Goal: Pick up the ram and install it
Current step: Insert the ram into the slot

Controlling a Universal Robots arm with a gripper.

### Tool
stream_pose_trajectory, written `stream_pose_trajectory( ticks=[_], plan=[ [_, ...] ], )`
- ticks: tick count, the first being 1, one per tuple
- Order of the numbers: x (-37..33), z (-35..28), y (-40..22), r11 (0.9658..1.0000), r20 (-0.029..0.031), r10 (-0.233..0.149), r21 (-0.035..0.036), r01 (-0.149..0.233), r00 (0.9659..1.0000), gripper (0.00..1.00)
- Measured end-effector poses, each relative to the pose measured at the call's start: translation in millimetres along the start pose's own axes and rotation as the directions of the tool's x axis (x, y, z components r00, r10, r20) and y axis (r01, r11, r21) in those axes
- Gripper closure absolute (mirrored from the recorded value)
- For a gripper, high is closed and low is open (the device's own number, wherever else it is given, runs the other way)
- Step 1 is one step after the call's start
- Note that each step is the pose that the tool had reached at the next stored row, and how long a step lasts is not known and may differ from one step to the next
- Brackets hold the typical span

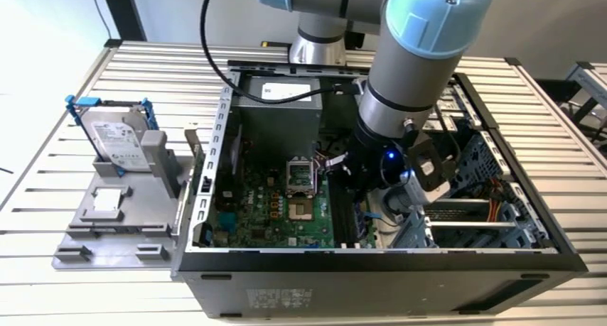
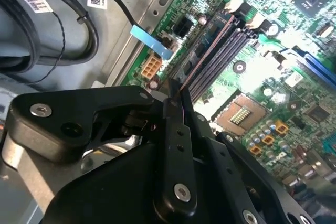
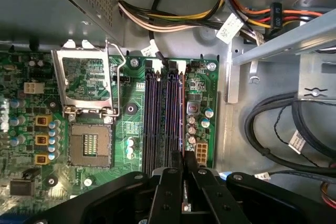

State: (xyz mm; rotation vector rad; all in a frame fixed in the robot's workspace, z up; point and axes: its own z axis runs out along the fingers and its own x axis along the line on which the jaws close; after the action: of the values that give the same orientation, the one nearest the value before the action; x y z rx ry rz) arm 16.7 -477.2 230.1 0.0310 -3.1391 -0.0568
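The ram (image 3: 182, 114) is a thin dark strip seen edge-on. It stands along the memory slot nearest the motherboard's edge, beside the other memory slots (image 3: 163, 114). My gripper (image 3: 182, 157) is shut on its middle, one black finger on each side. In the second wrist view the ram (image 2: 207, 51) runs from my gripper (image 2: 178, 90) along the memory slots (image 2: 226, 51). I cannot tell whether it is fully seated. In the exterior view my arm (image 1: 399, 106) reaches down into the open computer case (image 1: 379, 258).
An open processor socket (image 3: 89, 145) with its raised lid (image 3: 84, 85) lies beside the slots. Black cables (image 3: 273, 124) and a wire bundle (image 3: 173, 17) crowd the case wall. Outside the case stand a hard drive (image 1: 119, 138) and a small silver chip (image 1: 107, 200) on a grey holder (image 1: 95, 241).
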Motion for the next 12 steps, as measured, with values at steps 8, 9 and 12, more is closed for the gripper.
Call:
stream_pose_trajectory(
  ticks=[8,9,12],
  plan=[
    [0.7,-1.7,0.3,0.9997,0.0016,0.026,0.0005,-0.026,0.9997,1.0],
    [0.9,-1.7,0.3,0.9995,0.002,0.032,0.0006,-0.032,0.9995,1.0],
    [1.1,-1.6,0.3,0.9992,0.0024,0.039,0.0005,-0.039,0.9992,1.0]
  ],
)
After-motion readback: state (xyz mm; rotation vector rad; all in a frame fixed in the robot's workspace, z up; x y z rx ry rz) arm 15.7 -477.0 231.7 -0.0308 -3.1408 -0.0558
